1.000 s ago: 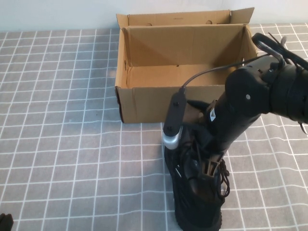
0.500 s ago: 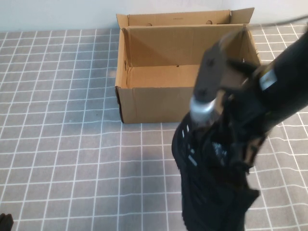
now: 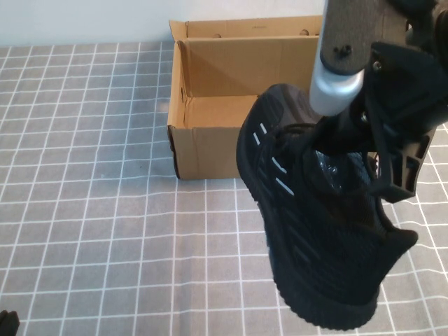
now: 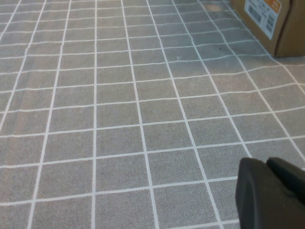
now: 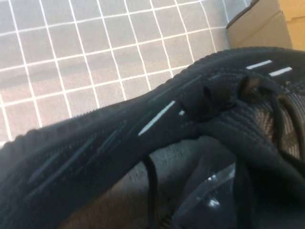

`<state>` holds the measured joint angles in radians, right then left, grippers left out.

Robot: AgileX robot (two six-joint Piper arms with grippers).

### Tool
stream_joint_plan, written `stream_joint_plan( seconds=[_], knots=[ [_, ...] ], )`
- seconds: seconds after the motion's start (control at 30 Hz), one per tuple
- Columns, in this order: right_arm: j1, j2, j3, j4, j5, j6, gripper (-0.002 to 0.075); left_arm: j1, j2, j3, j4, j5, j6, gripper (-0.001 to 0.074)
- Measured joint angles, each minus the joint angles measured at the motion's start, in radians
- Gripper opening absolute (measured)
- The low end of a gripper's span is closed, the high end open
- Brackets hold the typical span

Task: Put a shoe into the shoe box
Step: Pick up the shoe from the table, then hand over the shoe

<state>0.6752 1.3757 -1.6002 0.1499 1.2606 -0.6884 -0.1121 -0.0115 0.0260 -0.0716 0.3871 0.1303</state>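
The black knit shoe (image 3: 315,238) with white dash marks hangs in the air, in front of the open brown shoe box (image 3: 210,143) and overlapping its front right part in the high view. My right gripper (image 3: 337,148) reaches into the shoe's opening from above and is shut on it; its fingertips are hidden inside. In the right wrist view the shoe (image 5: 119,143) fills most of the picture, with a corner of the box (image 5: 267,21) beyond it. My left gripper (image 3: 5,322) sits at the near left table edge, fingers (image 4: 271,195) together and empty.
The grey checked cloth (image 3: 91,175) covers the table. The box's side with a printed label (image 4: 267,19) shows far off in the left wrist view. The box interior (image 3: 224,108) holds nothing that I can see.
My right gripper has lifted the shoe off the table and carried it up and toward the box. The left arm has not moved.
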Motion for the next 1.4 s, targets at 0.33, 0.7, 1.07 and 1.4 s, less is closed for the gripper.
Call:
stream_joint_plan(
  seconds=[0.33,0.7,1.07,1.4],
  knots=[
    [0.0,0.009,0.0,0.0,0.0,-0.025,-0.0005,0.0,0.0,0.0,0.0,0.0,0.0,-0.0001],
    [0.0,0.062,-0.002,0.024,-0.052,0.094,-0.0005,0.0,0.0,0.0,-0.257,-0.222,-0.079,-0.0001],
    [0.0,0.237,-0.216,0.008,-0.073,0.249,-0.0005,0.0,0.041,-0.132,-0.481,-0.17,-0.066,-0.0001],
    [0.0,0.449,-0.498,-0.033,0.014,0.35,-0.0005,0.0,0.479,-0.473,-0.484,0.067,0.274,-0.0001]
  ],
)
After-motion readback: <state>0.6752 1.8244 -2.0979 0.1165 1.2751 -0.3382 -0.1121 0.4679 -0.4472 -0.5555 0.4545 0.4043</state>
